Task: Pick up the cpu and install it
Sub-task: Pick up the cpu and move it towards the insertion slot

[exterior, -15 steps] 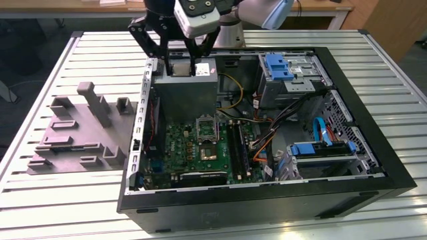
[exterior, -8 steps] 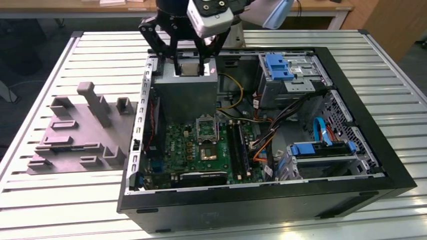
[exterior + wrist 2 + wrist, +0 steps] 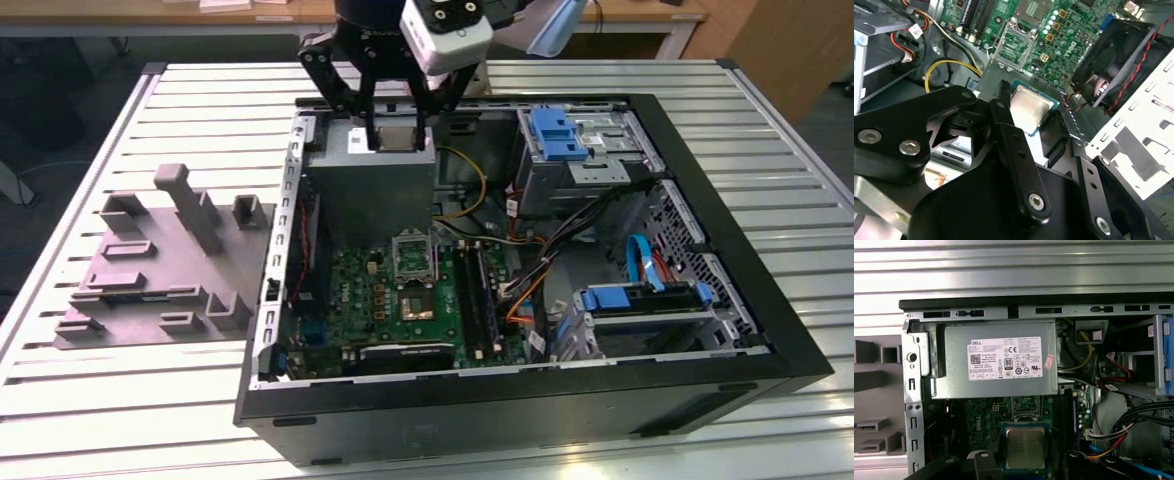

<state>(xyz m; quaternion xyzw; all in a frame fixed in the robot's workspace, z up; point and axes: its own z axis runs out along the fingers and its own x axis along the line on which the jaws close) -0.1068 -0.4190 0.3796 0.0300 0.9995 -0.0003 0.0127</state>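
The cpu (image 3: 395,136), a small square chip with a pale silver top, hangs between my gripper's (image 3: 396,140) black fingers, above the grey power-supply box at the far end of the open computer case. In both wrist views the cpu (image 3: 1025,446) (image 3: 1030,110) sits flat between the two fingers, which press on its green edges. My gripper (image 3: 1025,452) is shut on it. The open socket frame (image 3: 412,252) lies on the green motherboard, nearer the camera than the chip. The same socket (image 3: 1015,44) shows bare, with nothing in it.
The grey power supply (image 3: 994,365) stands right under the gripper. Memory sticks (image 3: 478,290) run beside the socket. A black fan (image 3: 1119,55), loose cables (image 3: 534,270) and blue drive cages (image 3: 558,135) crowd the case. A grey fixture block (image 3: 160,260) lies on the slatted table.
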